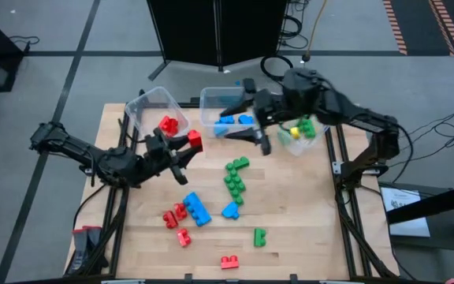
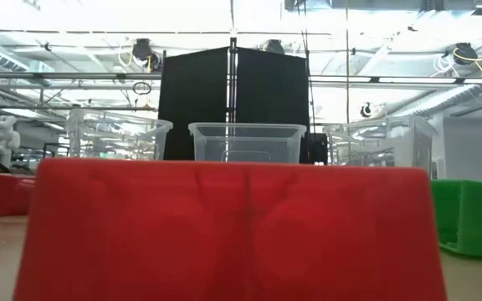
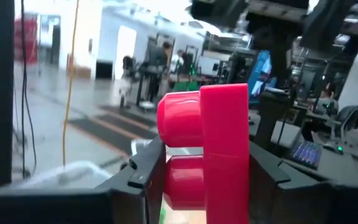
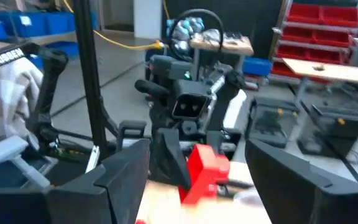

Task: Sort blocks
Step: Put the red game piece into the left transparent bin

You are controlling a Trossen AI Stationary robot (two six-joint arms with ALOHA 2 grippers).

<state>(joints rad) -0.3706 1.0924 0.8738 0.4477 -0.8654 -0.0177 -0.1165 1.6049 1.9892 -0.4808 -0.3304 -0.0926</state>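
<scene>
Blocks lie loose on the wooden table: a green cluster [image 1: 235, 177], two blue ones [image 1: 197, 209] [image 1: 230, 210], red ones [image 1: 172, 217] [image 1: 228, 262] and a single green one [image 1: 259, 235]. My left gripper [image 1: 189, 147] is beside the left bin [image 1: 144, 106], shut on a red block [image 1: 195, 140]. That bin holds red blocks [image 1: 169, 124]. My right gripper [image 1: 247, 125] hangs open over the near edge of the middle bin [image 1: 211, 99], which holds blue blocks [image 1: 235, 122]. The right wrist view looks between its open fingers at the left gripper and the red block [image 4: 207, 171]. My left gripper pinches the red block [image 3: 222, 149] between its two fingers [image 3: 143, 169], which press on its studded side and its flat underside. Its round studs [image 3: 178, 119] point sideways, towards one finger. The block is lifted clear of the table.
A third clear bin [image 1: 302, 138] on the right holds green and yellow pieces. In the low view a red block [image 2: 224, 226] sits right in front of the camera and fills most of the picture, with a green block [image 2: 471, 217] to its right. The three bins [image 2: 248, 140] stand along the far side.
</scene>
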